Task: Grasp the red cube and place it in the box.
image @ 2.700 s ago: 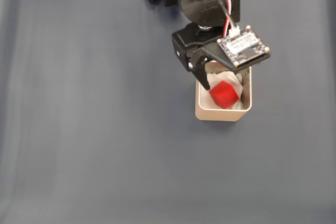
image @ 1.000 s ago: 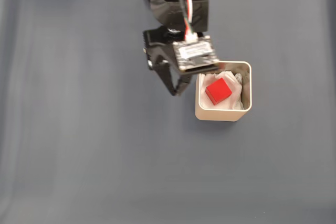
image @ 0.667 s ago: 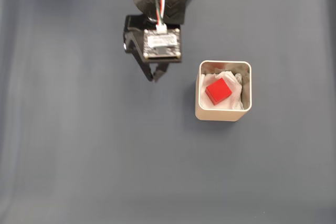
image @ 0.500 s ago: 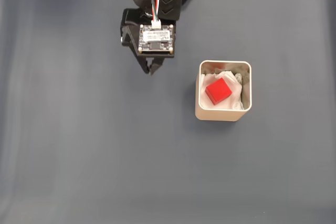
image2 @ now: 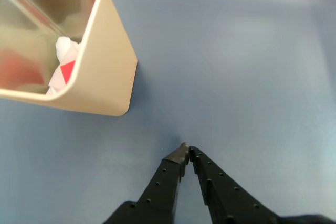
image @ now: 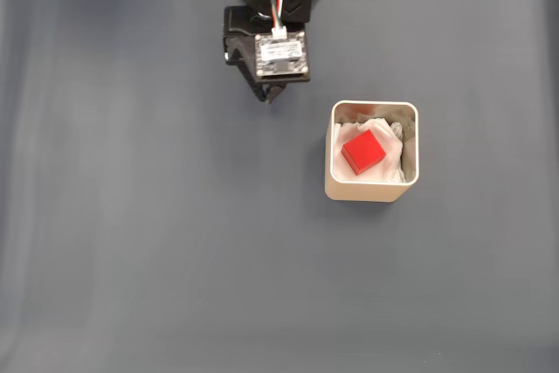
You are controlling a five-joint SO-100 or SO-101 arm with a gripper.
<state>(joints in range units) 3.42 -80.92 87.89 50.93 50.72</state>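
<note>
1. I see the red cube (image: 364,151) inside the box (image: 371,189), well apart from the gripper (image: 271,99), which sits up-left of the box in the fixed view.
2. Gripper (image2: 186,149): fingertips together, holding nothing.
3. Box: white paper lining (image: 384,172) under the cube.
4. Grey table (image: 157,242) lies bare around the box.

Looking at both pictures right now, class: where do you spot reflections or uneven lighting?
In the wrist view, the box has a glossy inner wall carrying a blurry red reflection, and only a sliver of the red cube shows. In the fixed view, the dark cloth shows soft, paler vertical bands.
</note>
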